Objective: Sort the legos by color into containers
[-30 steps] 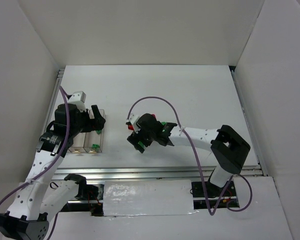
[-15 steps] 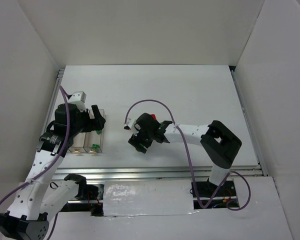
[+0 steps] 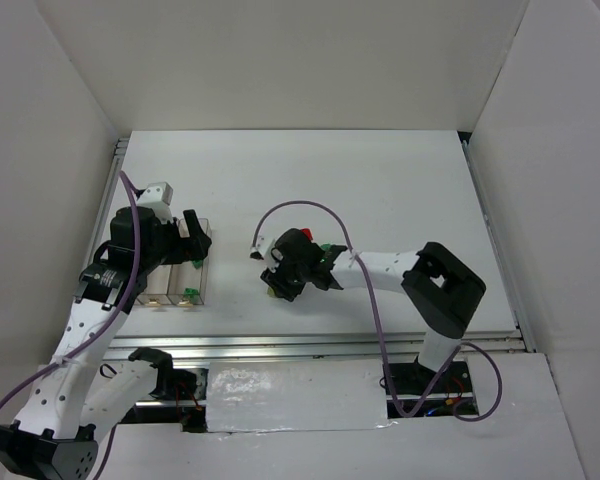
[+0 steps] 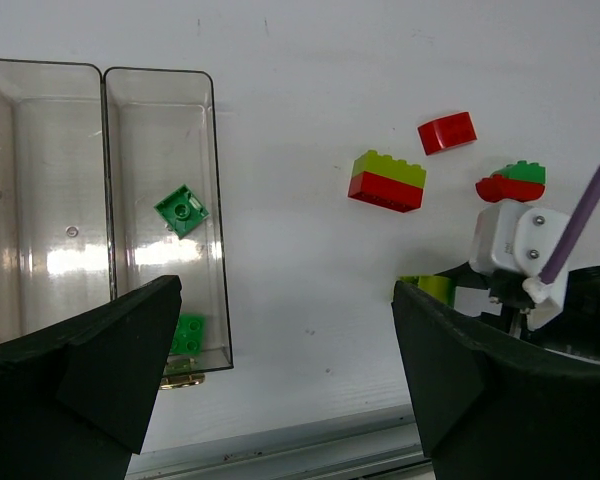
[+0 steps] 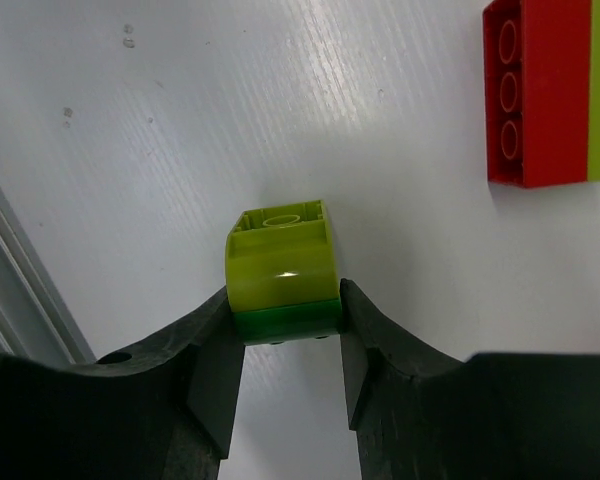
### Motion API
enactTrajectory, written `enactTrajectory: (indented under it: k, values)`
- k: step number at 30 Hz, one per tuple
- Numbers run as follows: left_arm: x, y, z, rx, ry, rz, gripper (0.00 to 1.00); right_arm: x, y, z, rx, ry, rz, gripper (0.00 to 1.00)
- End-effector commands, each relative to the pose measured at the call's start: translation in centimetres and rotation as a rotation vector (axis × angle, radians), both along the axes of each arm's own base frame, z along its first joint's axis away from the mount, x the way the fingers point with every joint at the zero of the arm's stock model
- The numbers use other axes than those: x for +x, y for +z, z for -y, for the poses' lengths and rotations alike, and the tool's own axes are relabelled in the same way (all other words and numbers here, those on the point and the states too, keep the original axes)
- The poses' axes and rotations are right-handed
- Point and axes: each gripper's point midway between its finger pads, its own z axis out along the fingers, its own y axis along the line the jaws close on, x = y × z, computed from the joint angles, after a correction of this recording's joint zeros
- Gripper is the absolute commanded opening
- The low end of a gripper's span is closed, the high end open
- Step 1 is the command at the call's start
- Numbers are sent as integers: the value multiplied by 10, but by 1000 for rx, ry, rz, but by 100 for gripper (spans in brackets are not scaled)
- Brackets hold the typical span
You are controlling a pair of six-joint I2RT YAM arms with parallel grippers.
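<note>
the right gripper (image 5: 285, 308) is clamped on a two-coloured brick (image 5: 280, 262), lime over green, at lower centre of the wrist view, long axis running away between the fingers. a red-and-lime stack (image 5: 550, 95) lies apart at upper right. the containers (image 3: 168, 296) sit at the top view's left, white table (image 3: 380, 190) between. the left gripper (image 4: 287, 300) hangs there, spread wide and empty, over green bricks (image 4: 183, 211).

The containers (image 4: 102, 150) sit at the worktop's (image 4: 310, 60) left, and two legos (image 4: 182, 210) lie in the rightmost tray (image 4: 216, 200). Well right of them lie three loose legos (image 4: 387, 181). A fourth lego (image 5: 280, 270), nearer the front edge, sits in the right hand (image 5: 285, 305).
</note>
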Motion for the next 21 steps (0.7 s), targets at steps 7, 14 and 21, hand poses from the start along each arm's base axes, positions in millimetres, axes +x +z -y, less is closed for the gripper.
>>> enactTrajectory:
  k: [7, 14, 21]
  values:
    - [-7, 23, 44, -97, -271, 98, 99, -24, 112, -13, 431, -33, -89, 7]
    - [-46, 64, 101, -270, -643, 208, 100, -73, 183, 0, 606, 86, -292, 0]
    - [-102, 89, 148, -419, -1025, 242, 100, -122, 237, 24, 693, 267, -429, 0]
